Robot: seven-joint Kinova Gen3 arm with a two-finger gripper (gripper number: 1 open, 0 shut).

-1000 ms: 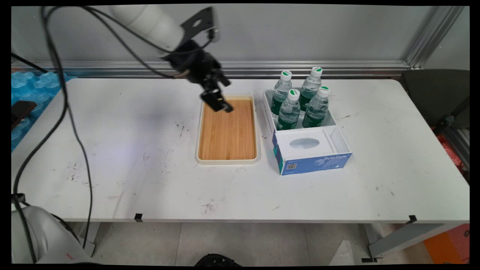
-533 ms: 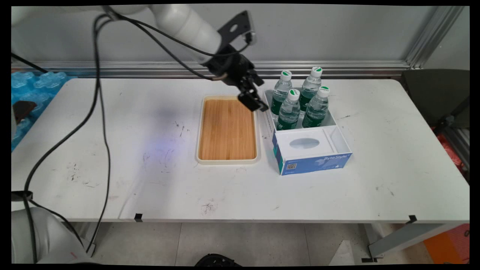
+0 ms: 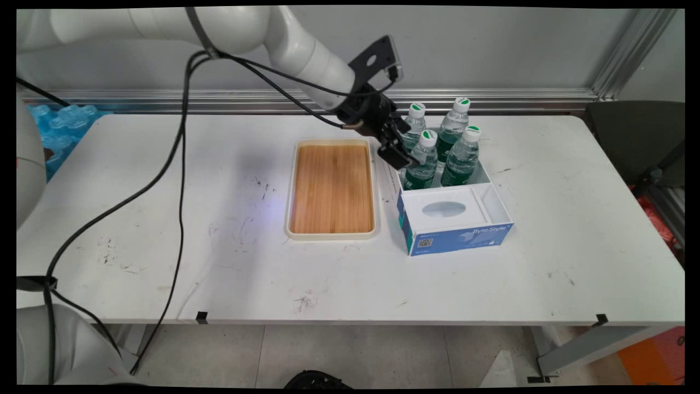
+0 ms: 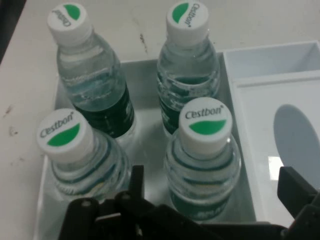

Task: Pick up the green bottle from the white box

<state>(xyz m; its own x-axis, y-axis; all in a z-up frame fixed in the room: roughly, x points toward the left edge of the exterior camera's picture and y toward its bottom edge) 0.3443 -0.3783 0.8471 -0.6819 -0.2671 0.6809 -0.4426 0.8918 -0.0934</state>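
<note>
– Where does the pincer (image 3: 403, 158) stand?

– Over the left side of the box (image 3: 495, 202), tilted down among the four water bottles. The arm reaches in from the upper left, its black cables hanging behind it.

– Spread, or pinching something?

– Spread wide and holding nothing. In the hand view its two black fingers (image 4: 136, 175) rise from the bottom edge, with the near left bottle (image 4: 202, 165) in the gap between them, though no contact shows.

– And the other bottles?

– All upright, white caps marked with green – the far left bottle (image 4: 75, 160) sits just beside the left finger, and the two right bottles (image 4: 187, 70) stand behind, deeper in the same compartment. In the main view the near left bottle (image 3: 424, 161) is partly hidden by the pincer.

– What else is in the box?

– A white insert with an oval opening (image 3: 444, 209) fills the nearer compartment; the blue front wall carries lettering.

– Round about?

– A wooden tray (image 3: 332, 143) with a pale rim lies just left of the box, bare of things, on the scuffed white desk (image 3: 164, 191).
</note>
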